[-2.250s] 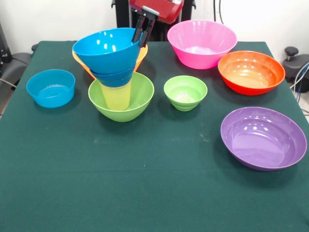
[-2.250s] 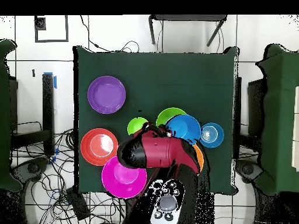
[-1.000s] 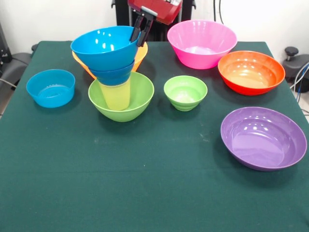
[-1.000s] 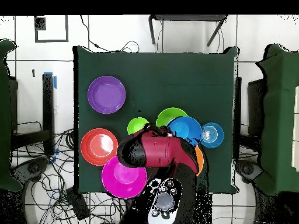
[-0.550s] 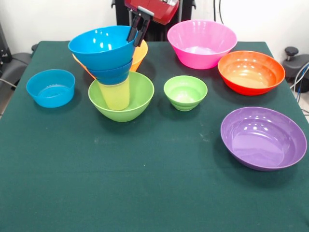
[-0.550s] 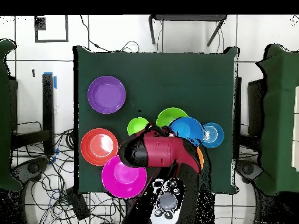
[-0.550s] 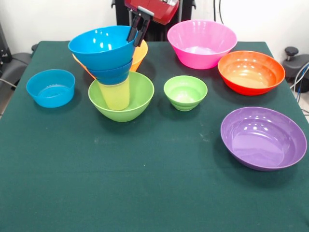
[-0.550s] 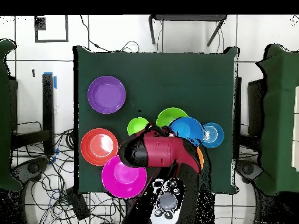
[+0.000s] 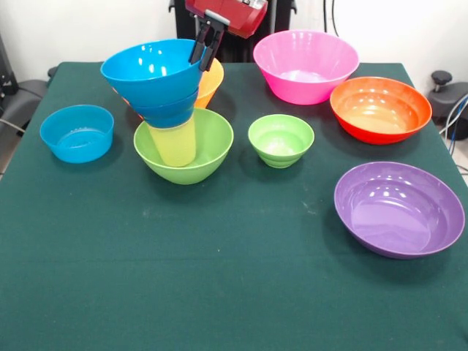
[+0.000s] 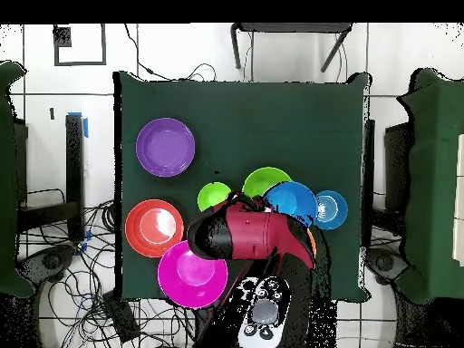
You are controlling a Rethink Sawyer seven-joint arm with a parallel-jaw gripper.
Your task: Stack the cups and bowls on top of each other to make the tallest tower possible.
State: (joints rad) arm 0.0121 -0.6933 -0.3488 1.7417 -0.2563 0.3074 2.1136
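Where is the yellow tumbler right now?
In the front view, the yellow tumbler stands inside the large lime-green bowl, left of centre, under two stacked blue bowls.

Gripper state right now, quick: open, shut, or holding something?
Gripper: shut on the rim of the top blue bowl, which is tilted on the tower.
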